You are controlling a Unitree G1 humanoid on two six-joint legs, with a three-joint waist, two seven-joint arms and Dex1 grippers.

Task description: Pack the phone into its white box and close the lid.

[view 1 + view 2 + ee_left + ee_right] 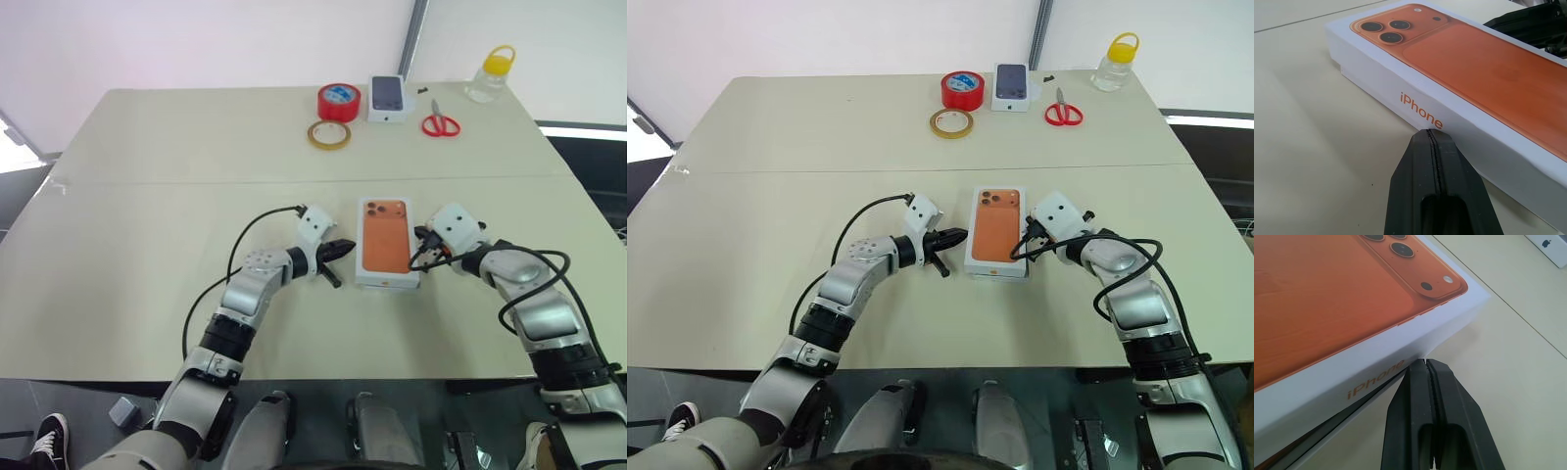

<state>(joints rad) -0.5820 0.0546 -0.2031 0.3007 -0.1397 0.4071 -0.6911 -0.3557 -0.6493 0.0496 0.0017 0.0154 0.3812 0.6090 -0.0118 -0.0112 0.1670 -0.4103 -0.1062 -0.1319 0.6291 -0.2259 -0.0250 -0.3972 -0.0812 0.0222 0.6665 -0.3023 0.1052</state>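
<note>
From the head views, the partly closed white box [388, 243] lies between both clenched, empty grippers, long axis running away from the robot; the left gripper [336, 262] stands at its left side, the right gripper [427, 247] touches its side. The left wrist view shows the lid [1449, 78] just ahead of the fingertips. In the right wrist view the tips press its lower edge.

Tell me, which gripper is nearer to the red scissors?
Right. The right gripper is at the white box's right side, below the red scissors. The left gripper is at its left side, farther away.
</note>
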